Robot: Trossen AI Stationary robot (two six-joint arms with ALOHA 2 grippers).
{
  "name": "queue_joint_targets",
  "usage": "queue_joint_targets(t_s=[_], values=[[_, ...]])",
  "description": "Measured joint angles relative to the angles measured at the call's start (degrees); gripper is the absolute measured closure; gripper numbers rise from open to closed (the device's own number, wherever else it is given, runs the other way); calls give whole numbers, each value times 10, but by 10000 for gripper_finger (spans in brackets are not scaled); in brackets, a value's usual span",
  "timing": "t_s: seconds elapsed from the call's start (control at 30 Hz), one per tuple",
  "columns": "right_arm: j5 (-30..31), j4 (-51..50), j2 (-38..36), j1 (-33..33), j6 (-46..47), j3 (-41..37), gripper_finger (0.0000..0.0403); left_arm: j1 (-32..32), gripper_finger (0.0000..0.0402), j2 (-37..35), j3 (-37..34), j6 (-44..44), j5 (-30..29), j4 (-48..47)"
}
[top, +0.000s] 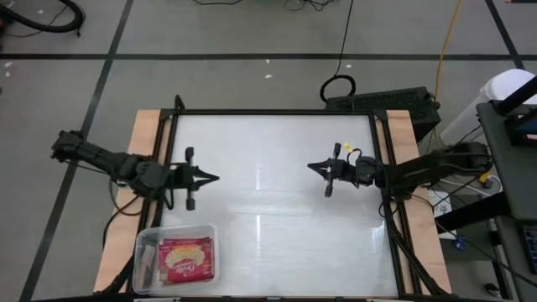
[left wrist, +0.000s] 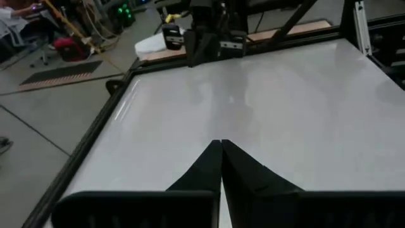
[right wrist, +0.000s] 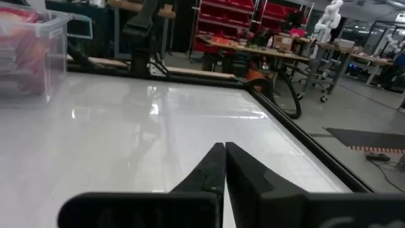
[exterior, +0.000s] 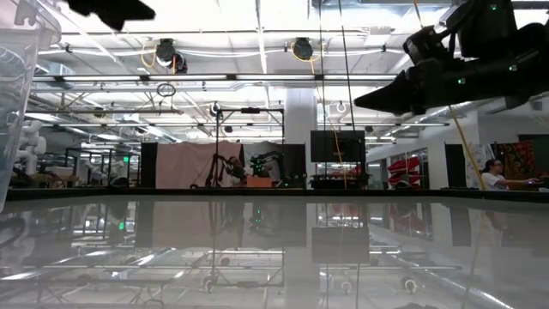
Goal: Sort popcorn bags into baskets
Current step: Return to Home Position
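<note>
White tabletop [top: 268,193] carries the clear basket [top: 176,228] at its corner near the left arm, with the popcorn bags [top: 186,260] inside. Left gripper [top: 214,178] and right gripper [top: 312,167] hover, jaws closed together, empty. The bags seem light, flat and slippery; best pinched at an edge.

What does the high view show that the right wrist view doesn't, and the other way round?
Only the high view: the whole table edge to edge, and the yellow-cream front of the top popcorn bag. Only the right wrist view: the room beyond, with red-bin shelves. Both: the right gripper, shut, the left gripper facing it, and the clear tub holding the bags.
</note>
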Motion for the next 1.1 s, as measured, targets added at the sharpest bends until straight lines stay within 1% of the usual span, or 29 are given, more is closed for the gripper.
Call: queue_joint_targets(t_s=[0.13, 0.2, 0.3, 0.37, 0.6, 0.7, 0.87, 0.93, 1.0, 1.1], values=[[0, -62, -46, 0, 1, 0, 393, 28, 391, 0, -63, 8, 24, 92], [1, -85, -58, 0, 1, 0, 398, 39, 397, 0, -91, 16, 38, 142], [2, -96, -66, 0, -7, 0, 401, 54, 395, 0, -127, 23, 67, 198], [2, -97, -67, 0, -17, 0, 401, 62, 392, 0, -145, 25, 77, 215], [2, -95, -68, -1, -32, -2, 402, 82, 395, -6, -191, 25, 82, 245], [2, -81, -68, -2, -33, -19, 402, 85, 394, -16, -207, 31, 100, 251], [1, -24, -76, -2, -24, -64, 402, 101, 397, -61, -234, 51, 131, 258], [2, -10, -84, -2, -22, -83, 403, 115, 395, -78, -247, 60, 150, 271], [3, 21, -91, -2, -23, -100, 403, 133, 398, -91, -268, 71, 183, 314], [4, 10, -104, -2, -19, -101, 403, 163, 397, -101, -303, 74, 231, 370]])
